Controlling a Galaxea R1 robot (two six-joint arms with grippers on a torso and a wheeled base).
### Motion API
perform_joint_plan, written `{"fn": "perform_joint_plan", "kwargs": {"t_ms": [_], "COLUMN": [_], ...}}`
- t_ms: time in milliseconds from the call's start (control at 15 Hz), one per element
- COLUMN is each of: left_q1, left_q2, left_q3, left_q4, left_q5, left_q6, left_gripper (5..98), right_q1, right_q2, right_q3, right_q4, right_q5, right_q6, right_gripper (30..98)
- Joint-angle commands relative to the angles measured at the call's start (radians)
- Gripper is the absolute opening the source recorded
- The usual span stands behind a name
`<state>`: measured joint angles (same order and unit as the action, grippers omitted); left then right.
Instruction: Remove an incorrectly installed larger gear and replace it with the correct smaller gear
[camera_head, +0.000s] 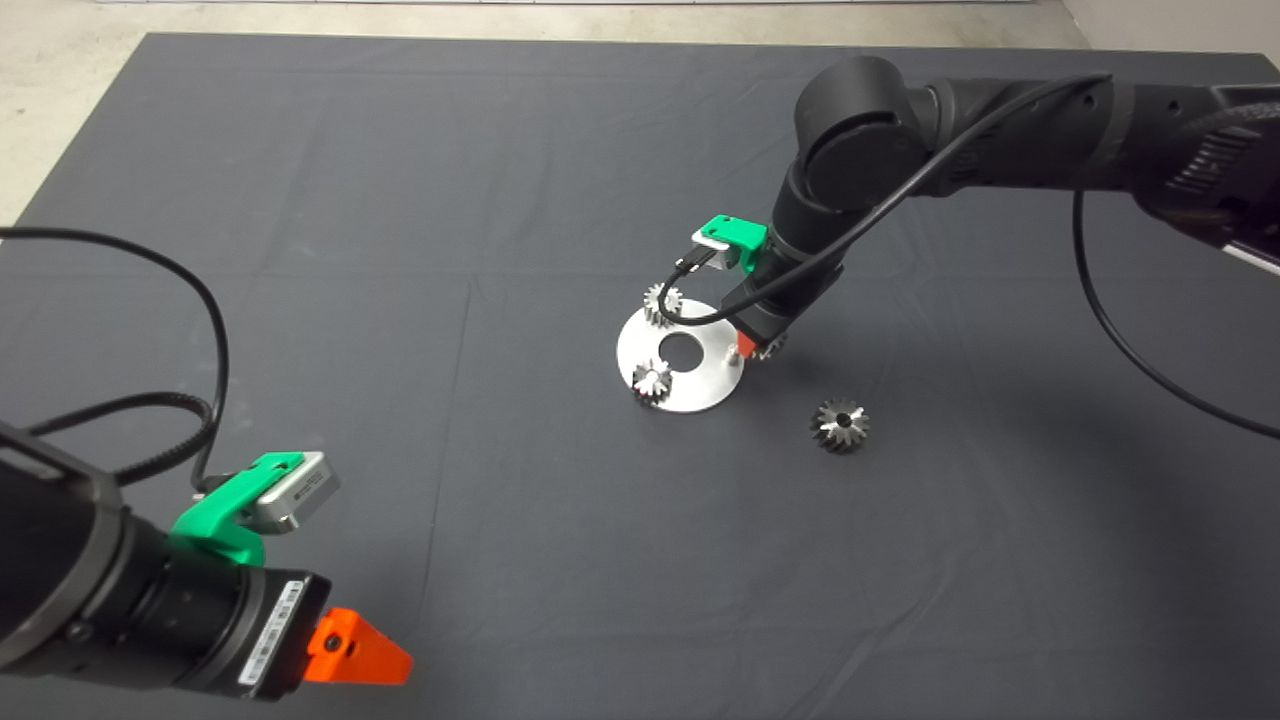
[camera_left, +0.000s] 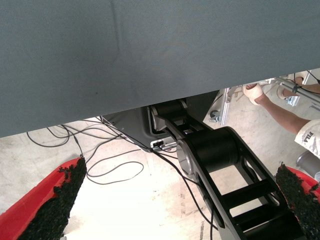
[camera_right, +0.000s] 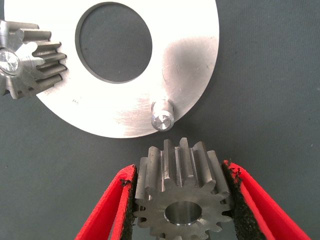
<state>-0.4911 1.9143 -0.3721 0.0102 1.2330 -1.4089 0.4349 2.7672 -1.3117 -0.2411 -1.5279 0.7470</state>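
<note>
My right gripper (camera_head: 757, 349) is shut on the smaller gear (camera_right: 182, 200), a grey fine-toothed gear with a round bore. It holds the gear just off the right rim of the round steel plate (camera_head: 700, 385), close to a bare short peg (camera_right: 162, 117) and not on it. The larger gear (camera_head: 840, 424), flared with big teeth, lies alone on the mat to the right of the plate. Two small silver gears (camera_head: 662, 303) (camera_head: 652, 380) sit on pegs at the plate's far and near left. My left gripper (camera_head: 380, 655) is parked at the lower left, open and empty.
The plate has a large round hole (camera_right: 113, 48) in its middle. The left wrist view shows the mat's edge (camera_left: 150, 100), the robot's black base, cables on the floor and a person's arm (camera_left: 280, 110) beyond.
</note>
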Motion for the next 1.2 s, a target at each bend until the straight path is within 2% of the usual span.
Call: {"fn": "perform_joint_plan", "kwargs": {"t_ms": [0,400,600,1133], "left_q1": [-0.008,-0.008,-0.008,-0.008], "left_q2": [0.0,0.001,0.003,0.002], "left_q3": [0.018,0.018,0.018,0.018], "left_q4": [-0.021,-0.021,-0.021,-0.021], "left_q5": [0.003,0.003,0.0,-0.001], "left_q6": [-0.005,-0.005,-0.004,-0.004], "left_gripper": [97.7,97.7,97.7,97.7], "right_q1": [0.018,0.018,0.018,0.022], "right_q2": [0.01,0.063,0.094,0.095], "right_q3": [-0.019,-0.128,-0.208,-0.194], "right_q4": [-0.049,-0.035,0.044,0.155], "right_q5": [-0.112,-0.112,-0.113,-0.118], "right_q6": [-0.012,-0.012,-0.017,-0.02], "right_gripper": [42.2,42.2,42.2,42.1]}}
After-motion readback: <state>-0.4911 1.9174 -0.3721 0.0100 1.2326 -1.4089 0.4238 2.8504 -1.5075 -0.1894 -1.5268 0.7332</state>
